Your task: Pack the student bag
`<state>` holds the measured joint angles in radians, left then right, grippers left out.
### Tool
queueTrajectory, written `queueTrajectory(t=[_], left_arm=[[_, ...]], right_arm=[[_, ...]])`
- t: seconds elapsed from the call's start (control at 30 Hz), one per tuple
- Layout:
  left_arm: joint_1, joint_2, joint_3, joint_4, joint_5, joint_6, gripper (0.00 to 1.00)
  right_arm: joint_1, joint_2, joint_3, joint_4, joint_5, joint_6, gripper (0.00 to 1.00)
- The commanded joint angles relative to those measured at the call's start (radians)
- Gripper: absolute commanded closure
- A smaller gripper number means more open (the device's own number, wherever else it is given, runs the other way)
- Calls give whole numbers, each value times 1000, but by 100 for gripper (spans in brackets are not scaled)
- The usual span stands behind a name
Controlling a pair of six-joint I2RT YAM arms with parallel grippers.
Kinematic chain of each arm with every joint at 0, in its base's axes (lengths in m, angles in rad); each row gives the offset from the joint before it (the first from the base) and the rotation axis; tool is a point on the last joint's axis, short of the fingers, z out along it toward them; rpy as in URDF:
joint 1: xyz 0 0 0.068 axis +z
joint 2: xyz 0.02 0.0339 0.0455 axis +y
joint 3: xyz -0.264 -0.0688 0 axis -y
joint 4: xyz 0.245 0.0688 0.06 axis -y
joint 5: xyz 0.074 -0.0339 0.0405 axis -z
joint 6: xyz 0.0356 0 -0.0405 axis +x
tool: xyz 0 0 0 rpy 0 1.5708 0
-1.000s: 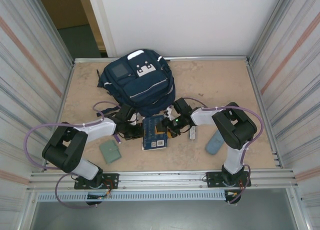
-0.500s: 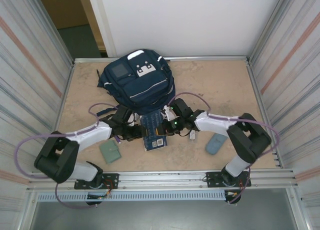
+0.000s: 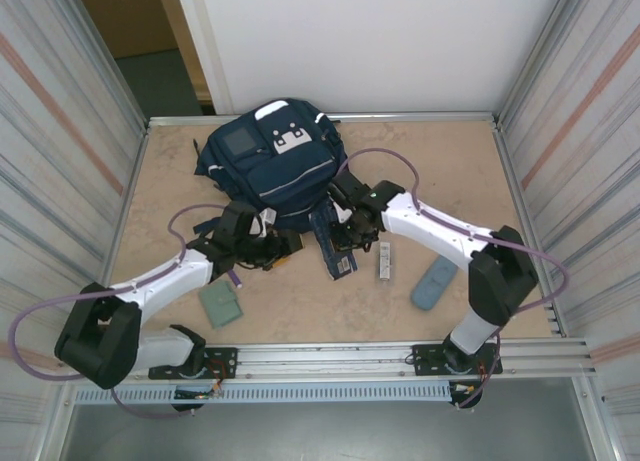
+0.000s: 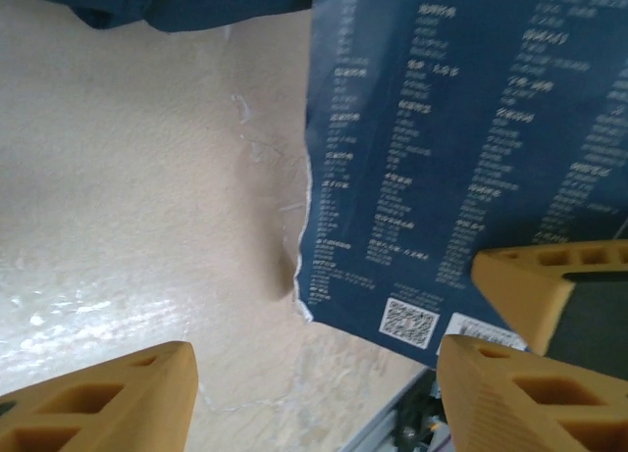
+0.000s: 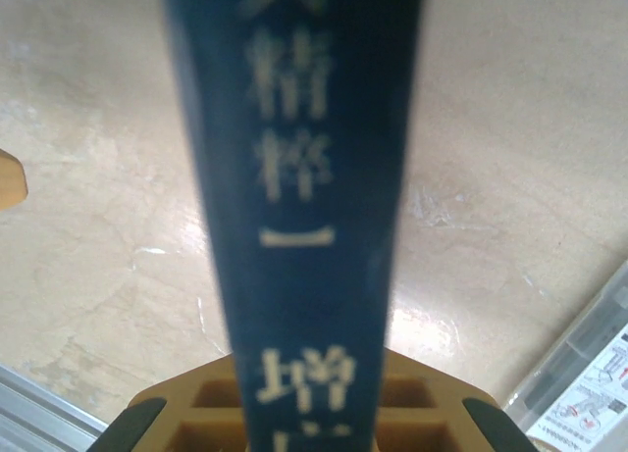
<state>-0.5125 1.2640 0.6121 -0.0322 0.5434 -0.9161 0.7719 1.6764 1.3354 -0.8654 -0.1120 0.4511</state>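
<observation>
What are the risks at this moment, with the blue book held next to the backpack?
1. The right gripper alone pinches the book near its spine, while the left gripper is open beside it; the book may tilt or slip.
2. I cannot tell whether the student bag is open, so the book may only push the fabric.

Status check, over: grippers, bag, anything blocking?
Left gripper open, beside the flat dark-blue book. Right gripper shut on it. Large navy-blue fabric backpack just beyond; whether unzipped, cannot tell.
</observation>
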Motion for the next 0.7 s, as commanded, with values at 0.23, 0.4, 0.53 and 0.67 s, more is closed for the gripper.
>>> queueTrajectory(t=[0.23,0.4,0.53,0.67], left_arm=[[-3,149,-22,167,23,-97,36],[-2,191,-42,241,24,-118,40],[1,188,-39,242,33,-118,39],[18,157,-55,223,33,-105,35]], right_arm=[[22,146,125,-170,-92,60,82],[56,172,143,-142,-146,75,71],[82,165,140,-90,-175,81,68],[84,122,93,4,-210,92,64]])
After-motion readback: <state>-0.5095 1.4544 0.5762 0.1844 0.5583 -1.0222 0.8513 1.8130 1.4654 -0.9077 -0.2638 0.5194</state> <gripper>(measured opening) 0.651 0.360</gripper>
